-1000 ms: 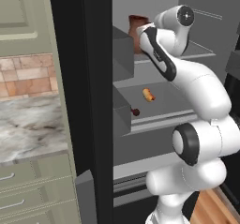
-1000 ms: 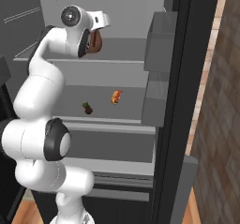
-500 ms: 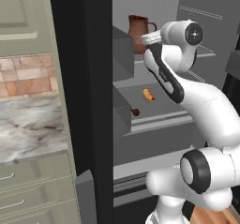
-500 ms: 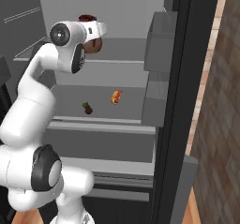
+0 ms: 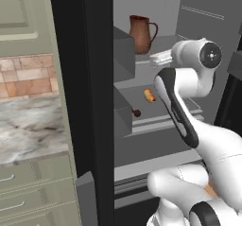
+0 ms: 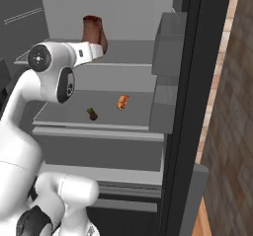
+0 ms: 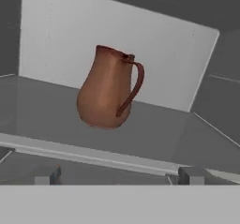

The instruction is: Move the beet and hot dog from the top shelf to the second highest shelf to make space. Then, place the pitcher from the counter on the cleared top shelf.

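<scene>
One pitcher (image 7: 109, 91), reddish-brown with a round belly, flared rim and thin loop handle, stood upright on the top shelf (image 7: 56, 145), handle turned to the right in the hand view. Below it, the beet (image 6: 92, 113) and hot dog (image 6: 122, 101) lay near each other but apart on the second shelf (image 6: 64, 115). Grey door bins (image 6: 168, 43) flanked the shelves. Clear of the pitcher, the gripper (image 7: 119, 175) hung before the top shelf's lip, fingers (image 7: 47, 175) spread wide and holding nothing.
</scene>
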{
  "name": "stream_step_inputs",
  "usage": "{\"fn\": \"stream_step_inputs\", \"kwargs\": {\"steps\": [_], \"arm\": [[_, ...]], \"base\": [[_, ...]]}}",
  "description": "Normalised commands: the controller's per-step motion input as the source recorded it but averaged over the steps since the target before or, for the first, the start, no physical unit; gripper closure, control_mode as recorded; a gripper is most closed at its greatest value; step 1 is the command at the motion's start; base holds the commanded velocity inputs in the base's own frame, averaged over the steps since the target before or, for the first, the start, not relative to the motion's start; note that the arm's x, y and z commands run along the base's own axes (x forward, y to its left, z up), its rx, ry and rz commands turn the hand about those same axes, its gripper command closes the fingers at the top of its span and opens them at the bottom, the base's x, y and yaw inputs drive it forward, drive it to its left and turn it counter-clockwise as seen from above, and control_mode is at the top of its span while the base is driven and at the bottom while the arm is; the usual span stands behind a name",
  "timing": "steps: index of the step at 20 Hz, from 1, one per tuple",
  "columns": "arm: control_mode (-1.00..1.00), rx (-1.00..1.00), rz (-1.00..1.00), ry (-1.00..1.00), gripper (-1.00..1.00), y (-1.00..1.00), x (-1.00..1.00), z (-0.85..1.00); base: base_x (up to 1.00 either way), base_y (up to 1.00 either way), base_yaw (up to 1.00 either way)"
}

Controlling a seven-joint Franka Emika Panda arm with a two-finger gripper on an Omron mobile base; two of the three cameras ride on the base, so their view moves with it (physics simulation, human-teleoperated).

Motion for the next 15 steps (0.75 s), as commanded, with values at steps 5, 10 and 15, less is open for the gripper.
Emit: {"fn": "stream_step_inputs", "kwargs": {"steps": [5, 10, 15], "arm": [[-1.0, 0.0, 0.02, 0.36, -1.0, 0.0, -0.99, -0.74], [-1.0, 0.0, 0.0, 0.32, -1.0, 0.0, -0.74, -0.66], [-1.0, 0.0, 0.0, 0.02, -1.0, -0.1, -0.04, -0.02]], "base": [[0.0, 0.0, 0.0], [0.0, 0.0, 0.0], [0.0, 0.0, 0.0]]}}
